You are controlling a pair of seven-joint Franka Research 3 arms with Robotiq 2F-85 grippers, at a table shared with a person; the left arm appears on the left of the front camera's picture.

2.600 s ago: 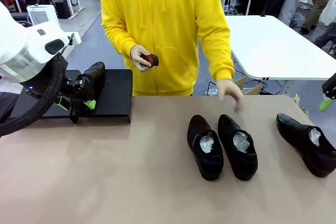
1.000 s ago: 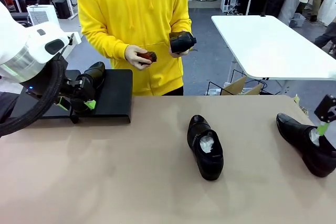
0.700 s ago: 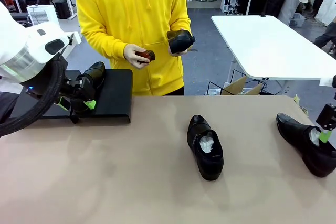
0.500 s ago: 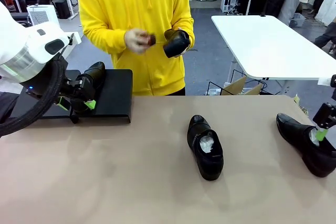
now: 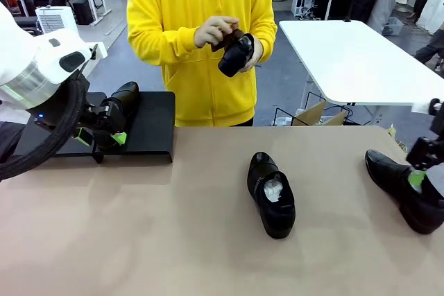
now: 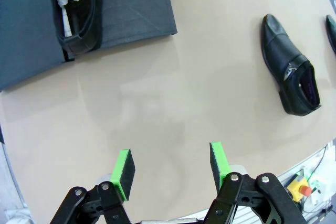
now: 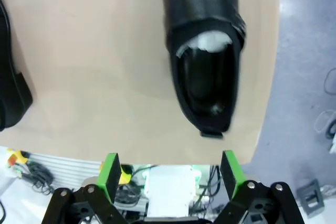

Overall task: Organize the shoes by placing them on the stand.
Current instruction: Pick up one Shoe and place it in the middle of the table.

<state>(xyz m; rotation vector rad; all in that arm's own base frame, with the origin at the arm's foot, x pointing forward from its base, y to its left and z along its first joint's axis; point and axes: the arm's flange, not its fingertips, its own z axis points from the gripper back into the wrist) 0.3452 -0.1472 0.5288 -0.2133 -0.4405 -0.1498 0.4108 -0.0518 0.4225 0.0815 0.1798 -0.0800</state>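
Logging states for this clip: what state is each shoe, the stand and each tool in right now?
Shoe on stand: sole down, not gripped.
Middle shoe: on table, untouched.
Right shoe: on table, not gripped.
Held shoe: lifted in person's hands.
Stand: holds one shoe.
Left tool: open, empty.
Right tool: open, empty.

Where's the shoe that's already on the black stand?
In the front view, that shoe rests on the stand at the table's far-left corner, just behind the robot's left arm.
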